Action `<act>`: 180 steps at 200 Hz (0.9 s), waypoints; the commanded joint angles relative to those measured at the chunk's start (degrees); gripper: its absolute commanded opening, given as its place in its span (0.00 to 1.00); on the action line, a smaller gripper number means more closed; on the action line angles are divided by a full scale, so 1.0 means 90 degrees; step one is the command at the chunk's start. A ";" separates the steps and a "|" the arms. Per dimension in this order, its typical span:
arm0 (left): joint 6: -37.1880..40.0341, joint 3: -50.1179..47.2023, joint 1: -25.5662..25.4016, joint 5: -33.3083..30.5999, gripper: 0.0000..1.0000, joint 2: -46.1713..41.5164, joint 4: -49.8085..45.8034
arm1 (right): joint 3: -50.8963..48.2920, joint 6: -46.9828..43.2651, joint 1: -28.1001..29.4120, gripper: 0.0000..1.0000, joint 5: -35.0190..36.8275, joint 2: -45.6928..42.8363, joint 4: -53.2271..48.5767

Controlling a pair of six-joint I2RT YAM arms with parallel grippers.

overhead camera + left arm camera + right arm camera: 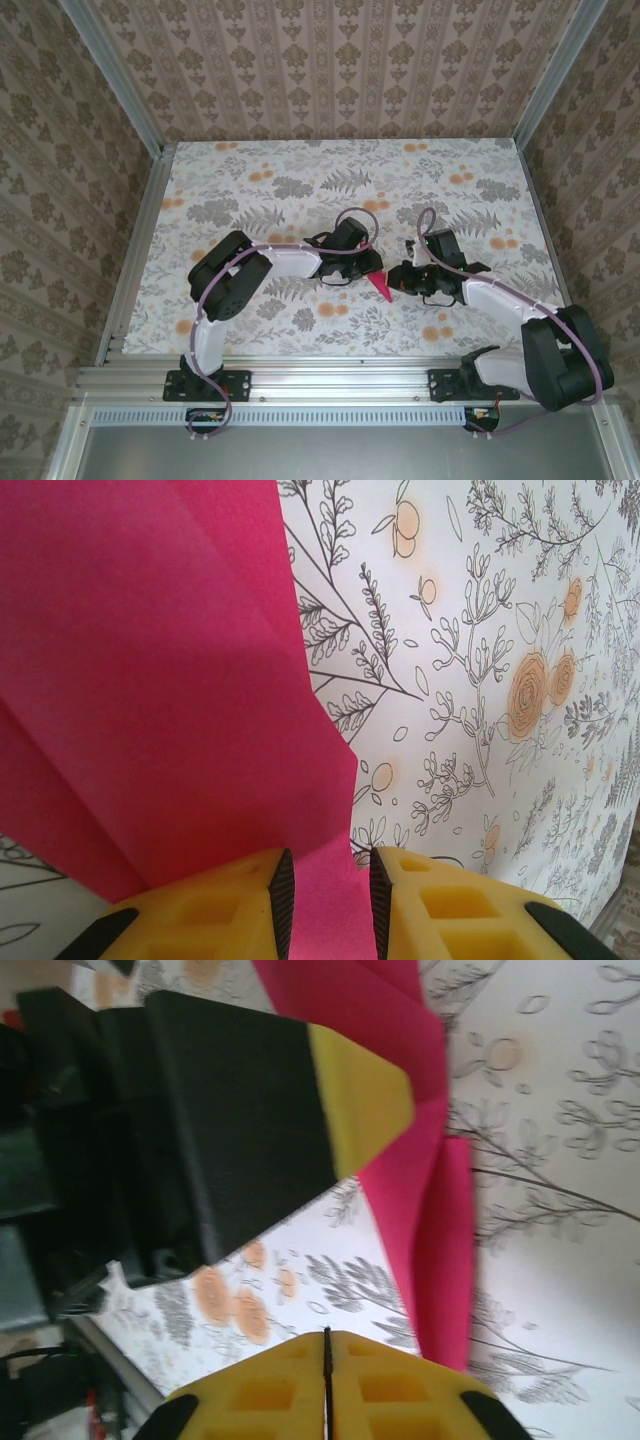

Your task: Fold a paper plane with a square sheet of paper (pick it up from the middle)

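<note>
You have one square sheet of paper (380, 289) (150, 680) (440, 1250) here. It is magenta-pink, with folded layers and creases, and it sits near the middle of the flowered tabletop (300, 180), just where the two arms meet. There are two pincers, one on each side of it. The left pincer (368, 272) (325, 905) is narrowly open, and the pink paper passes through the gap between its yellow fingers (210, 915). I cannot tell if they press on it. From the right wrist you see one of those fingertips (360, 1110) over the paper. The right pincer (398, 284) (327, 1385) is fully closed, its pads meeting with nothing between them, and the paper's edge lies just beside it.
</note>
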 commanded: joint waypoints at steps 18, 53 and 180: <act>0.0140 0.0041 0.0039 -0.0072 0.30 0.0256 -0.0503 | 0.0236 0.0473 0.0021 0.04 -0.0993 0.0667 0.0832; 0.0142 0.0041 0.0038 -0.0065 0.30 0.0258 -0.0516 | 0.0502 0.0239 0.0040 0.03 -0.0839 0.1303 0.0451; 0.0163 0.0124 0.0017 -0.0058 0.30 0.0297 -0.0589 | 0.0471 -0.0209 0.0011 0.04 -0.0184 0.2126 0.0045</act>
